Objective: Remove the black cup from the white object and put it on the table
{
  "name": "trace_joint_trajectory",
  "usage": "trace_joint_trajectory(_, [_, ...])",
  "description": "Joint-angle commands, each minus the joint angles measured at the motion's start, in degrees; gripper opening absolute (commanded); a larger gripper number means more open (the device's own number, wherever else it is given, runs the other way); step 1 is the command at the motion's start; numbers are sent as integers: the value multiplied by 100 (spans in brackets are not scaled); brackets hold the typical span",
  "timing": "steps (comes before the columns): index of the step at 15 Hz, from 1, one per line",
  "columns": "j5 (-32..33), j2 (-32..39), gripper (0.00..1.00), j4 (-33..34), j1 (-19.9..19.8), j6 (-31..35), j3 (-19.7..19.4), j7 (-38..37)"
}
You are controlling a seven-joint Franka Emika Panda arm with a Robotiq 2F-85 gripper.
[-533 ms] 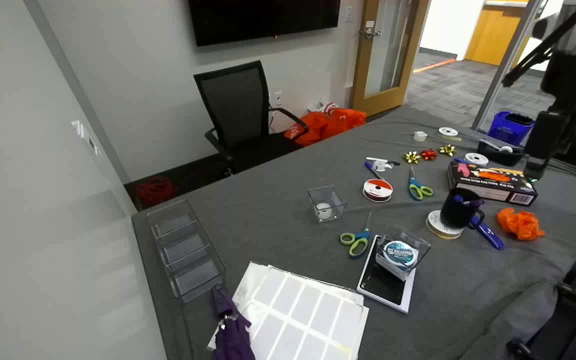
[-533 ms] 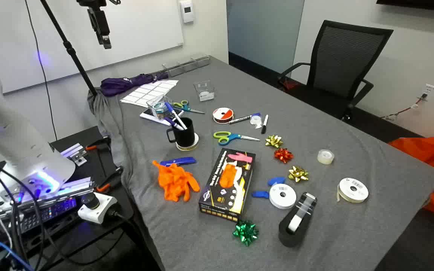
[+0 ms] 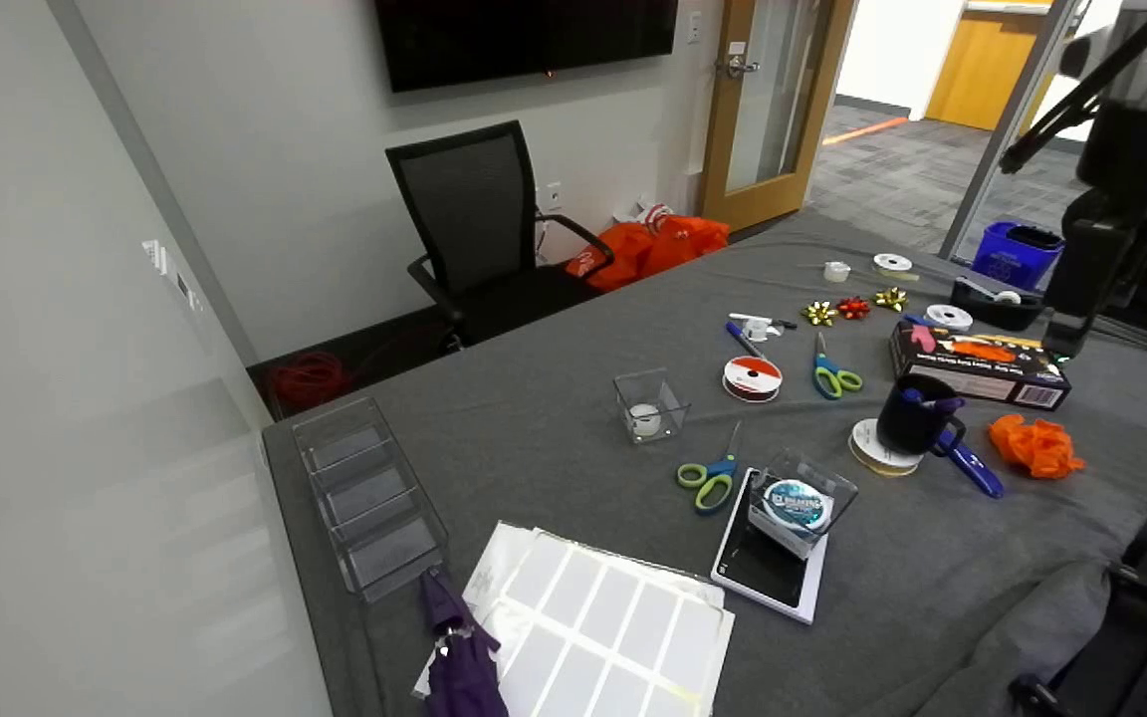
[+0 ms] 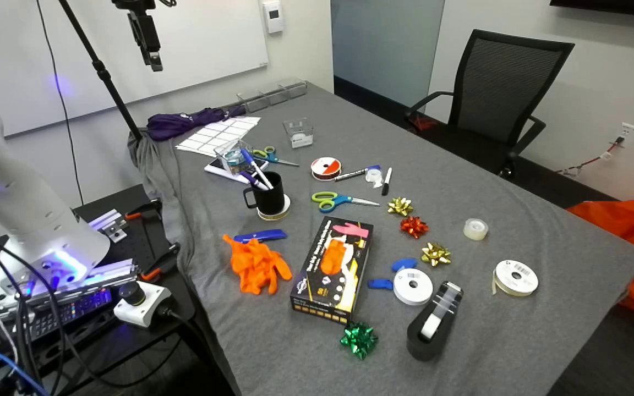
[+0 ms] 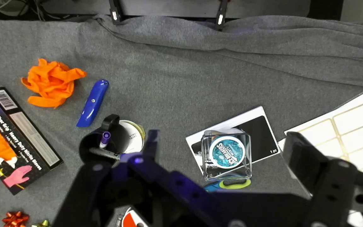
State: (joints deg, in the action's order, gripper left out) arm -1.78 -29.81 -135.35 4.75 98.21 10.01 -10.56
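The black cup (image 3: 912, 416) stands upright on the round white object (image 3: 872, 448), off its centre, with pens inside. Both also show in an exterior view, the cup (image 4: 271, 193) with its handle to the left and the white disc (image 4: 285, 209) under it. In the wrist view the cup (image 5: 88, 142) and white disc (image 5: 134, 135) lie left of the jaws, partly hidden by a finger. My gripper (image 5: 224, 140) is open and empty, high above the dark grey table (image 3: 534, 458). In an exterior view the gripper (image 4: 154, 61) hangs well above and away from the cup.
Near the cup lie a blue knife (image 4: 262, 235), an orange glove (image 4: 256, 267), a glove box (image 4: 332, 269) and green-handled scissors (image 4: 339, 201). Below the gripper, a clear box with mints (image 5: 227, 153) sits on a white-edged package (image 5: 260, 135). White label sheets (image 3: 603, 627) lie beyond.
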Motion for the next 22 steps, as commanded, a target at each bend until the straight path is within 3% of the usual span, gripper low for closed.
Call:
trace_joint_trajectory(1, [-69, 95, 100, -20, -59, 150, -189, -8])
trace_joint_trajectory(3, [-89, 166, 100, -159, -160, 395, -420, 114])
trace_joint_trajectory(9, [60, 699, 100, -629, -416, 1776, -1322, 1431])
trace_joint_trajectory(15, [223, 1257, 100, -1550, -578, 3205, -1758, 2621])
trace_joint_trajectory(19, [-201, 1583, 100, -1954, -530, 4258, -2037, 3379])
trace_joint_trajectory(22, [-868, 1738, 100, -2090, -409, 4779, -2228, 4031])
